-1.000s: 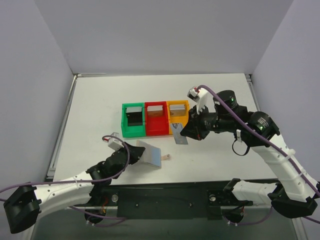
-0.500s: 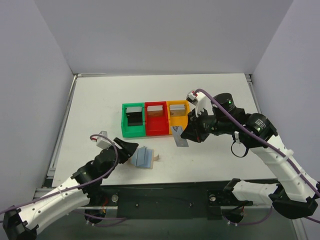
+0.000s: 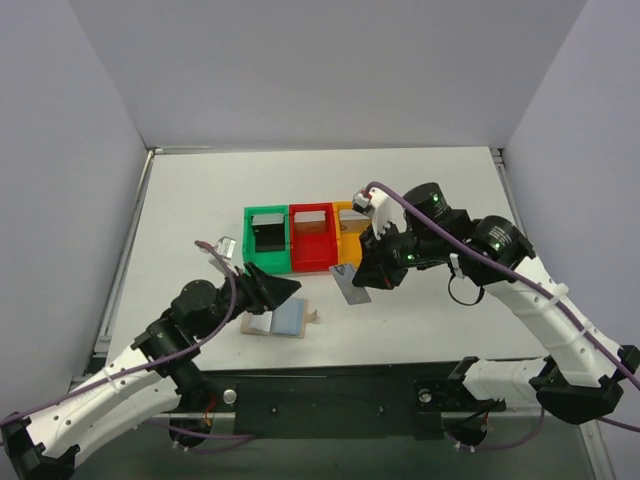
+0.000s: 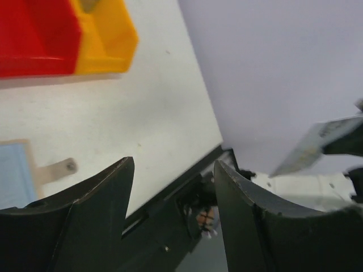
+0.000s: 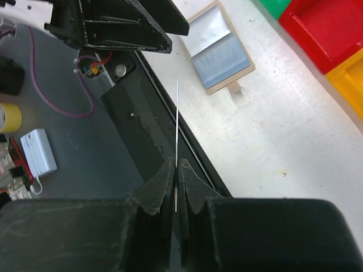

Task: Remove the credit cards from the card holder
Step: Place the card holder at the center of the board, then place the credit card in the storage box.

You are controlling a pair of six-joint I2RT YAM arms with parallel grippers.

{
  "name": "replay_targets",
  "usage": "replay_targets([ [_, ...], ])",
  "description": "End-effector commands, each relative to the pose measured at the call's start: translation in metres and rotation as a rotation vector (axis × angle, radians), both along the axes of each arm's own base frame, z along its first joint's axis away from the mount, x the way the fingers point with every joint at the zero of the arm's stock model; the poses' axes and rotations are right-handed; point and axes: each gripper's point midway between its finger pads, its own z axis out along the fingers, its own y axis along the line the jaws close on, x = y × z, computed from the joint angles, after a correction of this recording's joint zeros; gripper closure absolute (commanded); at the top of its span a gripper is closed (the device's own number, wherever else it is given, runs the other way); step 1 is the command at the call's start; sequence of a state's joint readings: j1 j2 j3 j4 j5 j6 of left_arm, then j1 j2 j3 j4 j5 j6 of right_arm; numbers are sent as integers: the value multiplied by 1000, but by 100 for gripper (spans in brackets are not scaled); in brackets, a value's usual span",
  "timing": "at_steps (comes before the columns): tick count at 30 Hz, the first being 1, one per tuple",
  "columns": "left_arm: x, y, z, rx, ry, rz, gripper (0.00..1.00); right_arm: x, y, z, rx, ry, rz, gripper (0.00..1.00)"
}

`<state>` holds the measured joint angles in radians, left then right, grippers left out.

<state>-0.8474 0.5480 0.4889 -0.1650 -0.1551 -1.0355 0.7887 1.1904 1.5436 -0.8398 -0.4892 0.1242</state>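
The card holder (image 3: pixel 281 320) lies open and flat on the table, its light blue panels up and its snap tab (image 4: pixel 57 169) to the right. My left gripper (image 3: pixel 284 290) hovers well above its far edge, open, with nothing between its fingers (image 4: pixel 111 199). My right gripper (image 3: pixel 366 274) is shut on a thin grey credit card (image 3: pixel 350 285), held in the air in front of the bins. In the right wrist view this card (image 5: pixel 177 127) shows edge-on between the closed fingertips, and the card holder (image 5: pixel 221 54) lies beyond it.
A green bin (image 3: pixel 250 252), a red bin (image 3: pixel 312 262) and an orange bin (image 3: pixel 341 212) stand side by side behind the card holder; the green and red ones each hold a card. The black mounting rail (image 3: pixel 330 390) runs along the near table edge.
My left gripper has opened and let go of the card holder, which dropped from tilted to flat on the table. The right gripper has barely moved its card.
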Motion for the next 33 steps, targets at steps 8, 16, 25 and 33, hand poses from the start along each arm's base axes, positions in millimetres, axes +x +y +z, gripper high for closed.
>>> replay_targets([
  [8, -73, -52, 139, -280, -457, -561, 32, -50, 12, 1, -21, 78, 251, 100],
  [16, -86, -56, 157, -270, -548, -656, 43, -60, 13, -4, -55, 89, 283, 100],
  [25, -78, -67, 145, -158, -543, -688, 49, -68, 18, -3, -67, 87, 318, 100],
  [33, -82, -70, 139, -118, -560, -728, 51, -68, 18, -1, -72, 82, 319, 100],
])
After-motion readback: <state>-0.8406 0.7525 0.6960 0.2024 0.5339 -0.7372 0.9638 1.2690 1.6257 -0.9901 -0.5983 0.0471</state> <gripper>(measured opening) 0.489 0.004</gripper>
